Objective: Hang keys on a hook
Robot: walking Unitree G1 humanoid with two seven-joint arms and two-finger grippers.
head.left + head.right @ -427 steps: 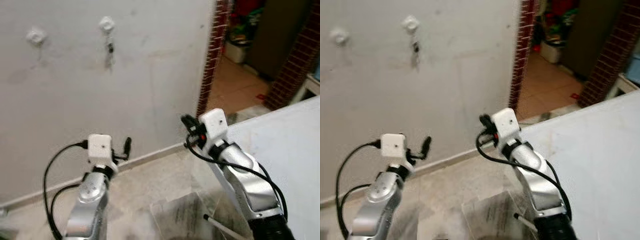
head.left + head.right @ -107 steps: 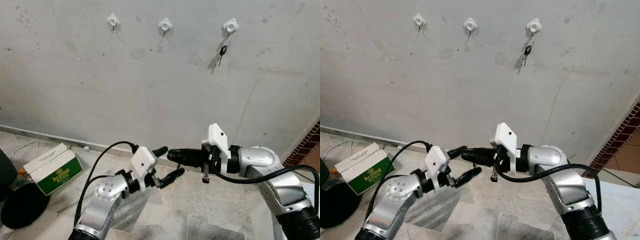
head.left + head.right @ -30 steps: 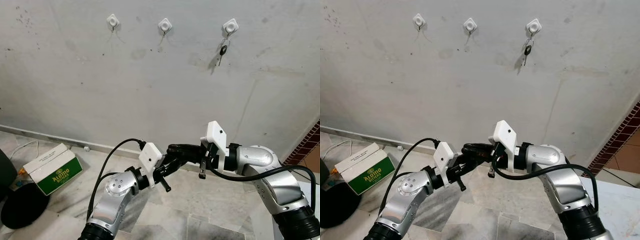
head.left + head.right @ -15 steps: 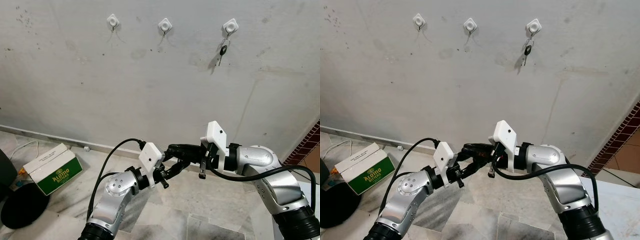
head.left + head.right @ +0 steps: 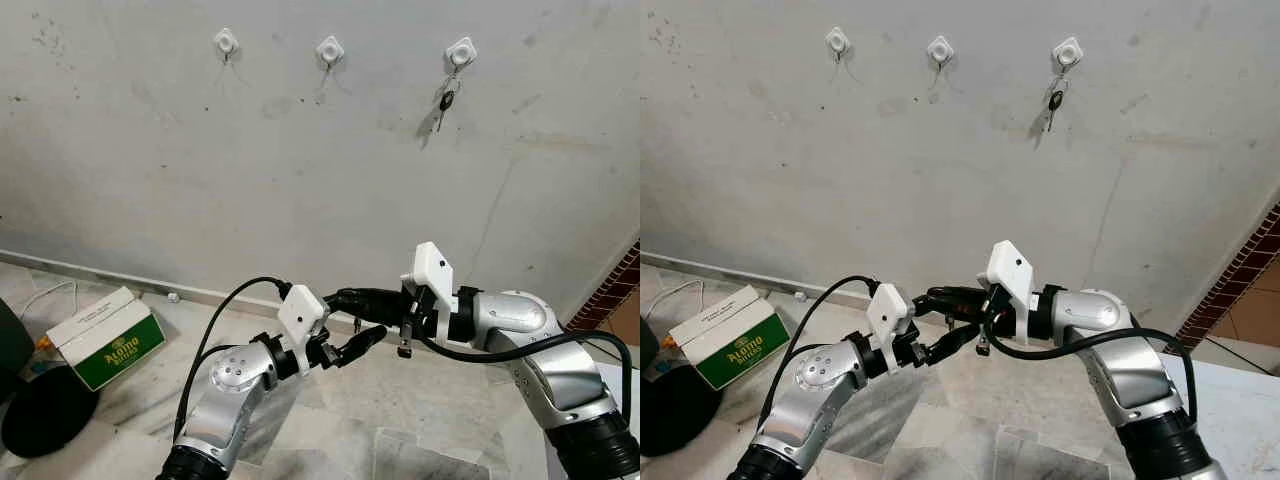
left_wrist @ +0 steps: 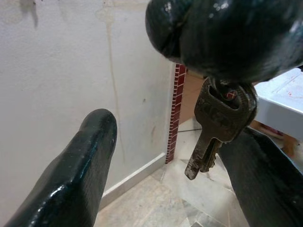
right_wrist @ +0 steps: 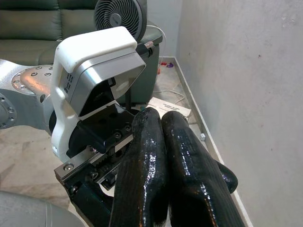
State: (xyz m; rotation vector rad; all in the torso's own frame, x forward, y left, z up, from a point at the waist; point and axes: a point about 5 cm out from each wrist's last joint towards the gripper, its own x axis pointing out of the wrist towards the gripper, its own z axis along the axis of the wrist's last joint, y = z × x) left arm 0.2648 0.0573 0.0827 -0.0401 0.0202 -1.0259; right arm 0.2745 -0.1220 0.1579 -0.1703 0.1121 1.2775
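Three white hooks are on the grey wall: the left hook point(image 5: 226, 41), the middle hook point(image 5: 329, 47) and the right hook point(image 5: 461, 50), where a dark key point(image 5: 446, 101) hangs. My right gripper point(image 5: 359, 306) reaches left at chest height, shut on a bunch of brass keys point(image 6: 214, 126) that dangles below its fingertips point(image 6: 227, 33). My left gripper point(image 5: 350, 318) is open, with one finger point(image 6: 83, 170) on each side of the keys and not touching them. In the right wrist view the right gripper's fingers point(image 7: 163, 142) press together in front of the left wrist's white camera housing point(image 7: 97, 68).
A green and white box point(image 5: 104, 337) lies on the tiled floor at the left, by a black round object point(image 5: 40, 412). A red brick door edge point(image 5: 612, 290) stands at the right. A white table corner point(image 5: 1245, 405) is at the lower right.
My left gripper's fingers have opened apart, so they now stand on either side of the right gripper's tip and the keys. The right arm has moved.
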